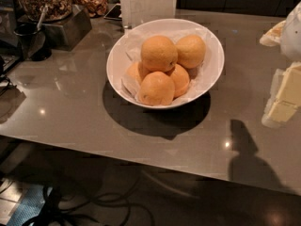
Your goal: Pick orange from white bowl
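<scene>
Orange [159, 53] sat topmost on the heap in the white bowl [212, 55], propped up by four others, so likely the easiest one to take from above. Bowl stood mid-table [70, 109]. My end effector [284, 98] hung at the right edge, well apart from the bowl. It was fully open.

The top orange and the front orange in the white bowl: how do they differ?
The top orange sits highest, resting on other oranges; the front orange lies lower, on the paper lining. The top orange is near the middle of the white bowl; the front orange is by its near rim. Both are round, yellow-orange. The gripper is at the right edge, apart from the bowl.
</scene>
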Controlling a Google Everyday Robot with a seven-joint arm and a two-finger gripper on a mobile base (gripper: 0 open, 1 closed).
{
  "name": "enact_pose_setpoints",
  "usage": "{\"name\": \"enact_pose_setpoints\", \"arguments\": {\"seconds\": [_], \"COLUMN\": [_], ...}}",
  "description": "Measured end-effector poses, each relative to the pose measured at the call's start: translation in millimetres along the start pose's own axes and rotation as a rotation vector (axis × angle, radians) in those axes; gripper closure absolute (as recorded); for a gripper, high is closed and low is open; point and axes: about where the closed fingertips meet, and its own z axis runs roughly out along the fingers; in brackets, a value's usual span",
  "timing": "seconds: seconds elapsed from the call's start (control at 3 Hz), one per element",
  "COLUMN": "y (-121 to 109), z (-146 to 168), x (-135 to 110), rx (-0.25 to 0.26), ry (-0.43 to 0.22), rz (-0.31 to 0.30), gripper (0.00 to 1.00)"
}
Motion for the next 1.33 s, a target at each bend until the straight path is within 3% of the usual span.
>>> {"name": "enact_pose_setpoints", "arguments": {"seconds": [0.33, 0.67, 1.0, 1.33], "y": [-1.4, -18.1, -39.9, -62.8], "z": [-1.4, -2.0, 3.5, 32.2], "x": [-2.1, -25.0, -68.5, -138.4], "rx": [0.006, 0.006, -0.012, -0.096], "ry": [-0.007, -0.079, -0.179, -0.295], "rz": [-0.003, -0.032, -0.097, -0.168], "gripper": [0.0, 0.0, 0.0, 0.0]}}
